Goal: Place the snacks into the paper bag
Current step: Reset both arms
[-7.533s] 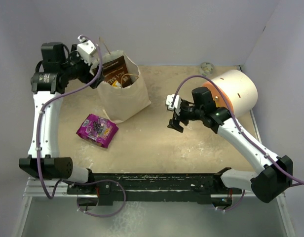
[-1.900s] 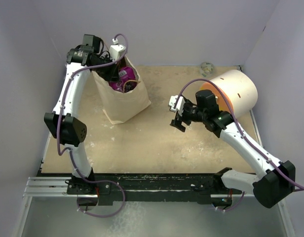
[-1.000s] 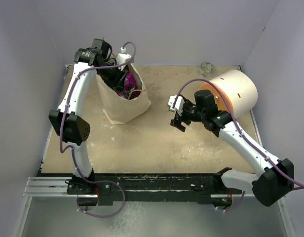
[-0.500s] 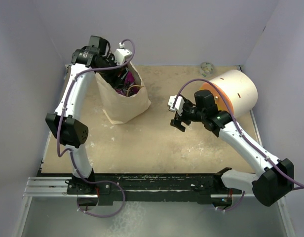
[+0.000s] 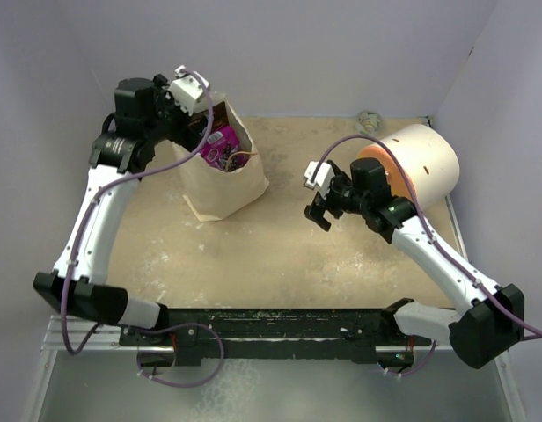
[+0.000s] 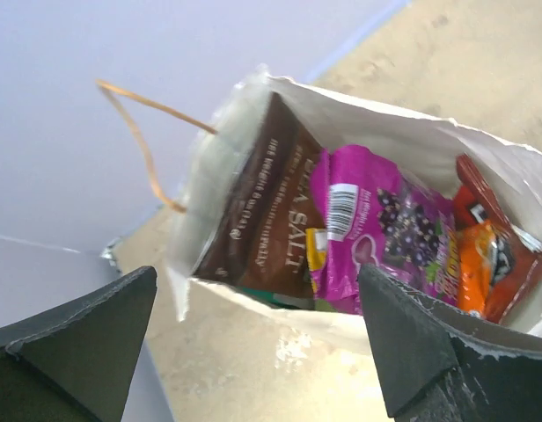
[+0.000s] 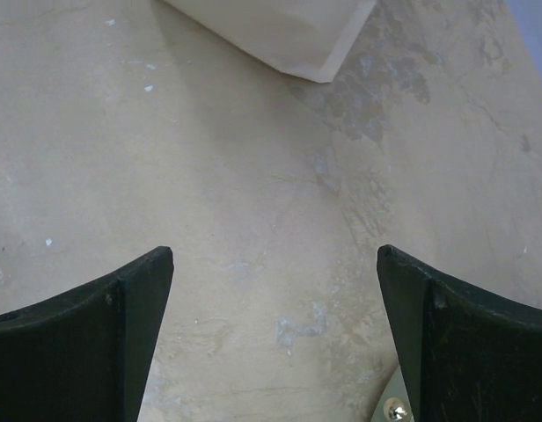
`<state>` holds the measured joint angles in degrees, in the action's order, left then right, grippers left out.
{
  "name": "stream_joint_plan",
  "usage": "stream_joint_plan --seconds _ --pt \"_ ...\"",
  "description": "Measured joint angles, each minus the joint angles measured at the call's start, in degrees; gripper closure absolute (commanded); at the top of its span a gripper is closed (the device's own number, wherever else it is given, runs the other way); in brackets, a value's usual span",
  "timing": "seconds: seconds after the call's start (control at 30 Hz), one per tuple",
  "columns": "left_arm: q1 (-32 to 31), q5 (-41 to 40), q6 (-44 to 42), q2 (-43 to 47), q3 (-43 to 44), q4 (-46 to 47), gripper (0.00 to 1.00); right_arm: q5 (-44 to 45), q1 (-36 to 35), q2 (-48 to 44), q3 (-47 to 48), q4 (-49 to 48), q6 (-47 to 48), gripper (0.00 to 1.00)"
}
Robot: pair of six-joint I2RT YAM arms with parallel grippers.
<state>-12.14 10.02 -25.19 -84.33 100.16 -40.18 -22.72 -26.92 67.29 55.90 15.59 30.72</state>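
The paper bag (image 5: 220, 183) stands open at the back left of the table. In the left wrist view the paper bag (image 6: 280, 360) holds a brown packet (image 6: 269, 207), a purple packet (image 6: 385, 230), an orange-red packet (image 6: 491, 259) and a sliver of yellow (image 6: 316, 248). From above, the purple packet (image 5: 220, 146) shows in the bag's mouth. My left gripper (image 5: 199, 130) hangs just above and to the left of that mouth, open and empty (image 6: 253, 330). My right gripper (image 5: 318, 214) is open over bare table to the right of the bag, with nothing between its fingers (image 7: 275, 299).
A big cream cylinder with an orange face (image 5: 418, 167) lies at the back right, just behind my right arm. A small crumpled grey thing (image 5: 369, 120) sits by the back wall. A bottom corner of the bag (image 7: 280, 40) shows at the top of the right wrist view.
My left gripper has opened wide and pulled up and back out of the bag's mouth, leaving the purple packet inside. My right gripper has opened a little wider and shifted slightly.
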Motion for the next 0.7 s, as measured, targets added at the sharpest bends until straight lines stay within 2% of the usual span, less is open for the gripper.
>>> stream_joint_plan --seconds 0.13,0.3,0.53,0.7 --pt "0.7 -4.0 1.6 7.9 -7.7 9.5 0.01 4.5 0.0 -0.3 0.4 -2.9 -4.3 0.0" --pt "4.8 -8.4 3.6 15.1 -15.9 17.5 0.01 11.3 0.1 0.4 4.2 -5.2 -8.1 0.0" --pt "6.1 -12.3 5.8 23.7 -26.8 24.5 0.01 19.9 0.1 4.1 11.3 -8.9 -13.6 0.0" --pt "8.4 -13.8 10.1 26.1 -30.0 26.1 0.01 26.1 0.1 6.6 13.7 -11.3 -16.9 0.0"
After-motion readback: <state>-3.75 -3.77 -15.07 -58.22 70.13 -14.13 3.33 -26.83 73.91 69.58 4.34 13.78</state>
